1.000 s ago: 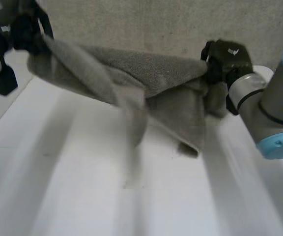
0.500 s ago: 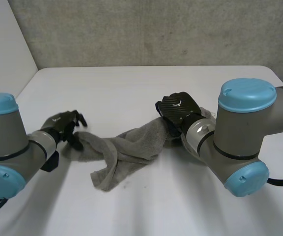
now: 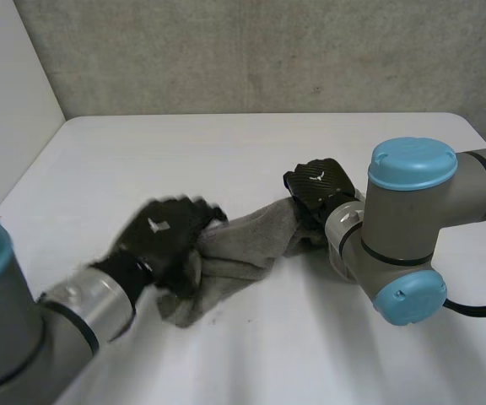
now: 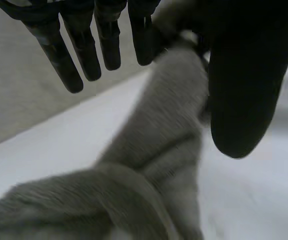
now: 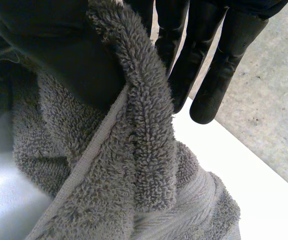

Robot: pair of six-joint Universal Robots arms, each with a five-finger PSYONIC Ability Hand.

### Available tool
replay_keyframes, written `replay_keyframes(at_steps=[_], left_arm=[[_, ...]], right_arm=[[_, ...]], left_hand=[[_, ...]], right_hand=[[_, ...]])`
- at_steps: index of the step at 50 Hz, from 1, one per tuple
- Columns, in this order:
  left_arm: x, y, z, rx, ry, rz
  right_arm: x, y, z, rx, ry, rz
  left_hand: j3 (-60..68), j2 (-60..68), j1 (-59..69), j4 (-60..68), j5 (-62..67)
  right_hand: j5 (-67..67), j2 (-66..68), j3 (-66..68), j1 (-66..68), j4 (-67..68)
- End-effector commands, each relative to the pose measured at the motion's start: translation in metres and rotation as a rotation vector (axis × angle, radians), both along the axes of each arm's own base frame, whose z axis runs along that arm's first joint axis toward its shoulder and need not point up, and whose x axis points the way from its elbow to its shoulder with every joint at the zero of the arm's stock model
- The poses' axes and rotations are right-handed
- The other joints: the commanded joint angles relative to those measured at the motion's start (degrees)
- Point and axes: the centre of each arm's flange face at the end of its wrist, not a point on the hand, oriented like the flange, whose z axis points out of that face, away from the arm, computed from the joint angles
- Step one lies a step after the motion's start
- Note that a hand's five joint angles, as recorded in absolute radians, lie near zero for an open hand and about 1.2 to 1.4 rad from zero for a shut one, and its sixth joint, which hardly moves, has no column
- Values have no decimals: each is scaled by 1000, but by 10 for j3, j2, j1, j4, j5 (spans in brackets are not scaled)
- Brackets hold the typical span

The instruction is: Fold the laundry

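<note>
A grey towel (image 3: 256,240) lies bunched in a long heap on the white table (image 3: 226,152). My left hand (image 3: 163,243) hovers over the towel's left end. In the left wrist view its fingers (image 4: 84,47) are straight and spread from the thumb, with the towel (image 4: 154,160) below the palm and nothing gripped. My right hand (image 3: 319,187) is at the towel's right end. In the right wrist view its thumb (image 5: 59,50) pinches a folded edge of the towel (image 5: 134,165) against the fingers (image 5: 219,65).
A grey concrete wall (image 3: 268,51) stands behind the table and a white wall (image 3: 7,110) at its left. My right arm's elbow (image 3: 403,236) rises over the table's right side. Bare tabletop lies beyond and in front of the towel.
The towel, earlier stretched in the air between both hands, now lies on the table. My left hand has let go of its left end, opened and moved right over the cloth. The right hand keeps its grip.
</note>
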Motion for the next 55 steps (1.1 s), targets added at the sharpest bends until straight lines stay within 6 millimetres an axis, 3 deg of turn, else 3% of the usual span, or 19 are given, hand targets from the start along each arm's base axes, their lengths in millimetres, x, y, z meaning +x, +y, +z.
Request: replay_keyframes(at_steps=[1,10,25,37,39,41,49,53,55], left_arm=[[-8,18,-37,-47,-228,-141],[-12,12,-53,-78,-254,-145],[-3,-34,-81,-108,-351,43],[0,-47,-92,-112,-409,53],[1,-50,-88,-125,-403,62],[2,-51,-83,-134,-397,69],[3,-51,-38,-243,-318,113],[1,-47,-23,-279,-291,114],[2,-43,-6,-319,-262,121]], right_arm=[[-1,2,0,3,1,3],[-1,3,-2,10,7,6],[-2,4,-4,14,12,7],[-2,4,-6,6,33,13],[-2,3,-6,3,32,13],[-2,2,-5,1,32,11],[-9,-5,8,-40,48,-8],[-10,-3,14,-49,59,-3],[-14,2,19,-45,119,10]], left_hand=[[155,156,155,156,155],[208,208,207,208,207],[198,198,197,198,197],[230,230,229,230,229],[531,531,530,531,530],[582,582,581,582,581],[583,583,582,583,582],[583,583,582,583,582],[583,583,582,583,582]], right_hand=[[140,127,118,250,115],[140,127,118,250,115],[140,127,118,250,115],[140,127,118,250,115],[140,127,118,250,115],[140,127,118,250,115],[140,127,118,250,115],[140,127,118,250,115],[140,127,118,250,115]])
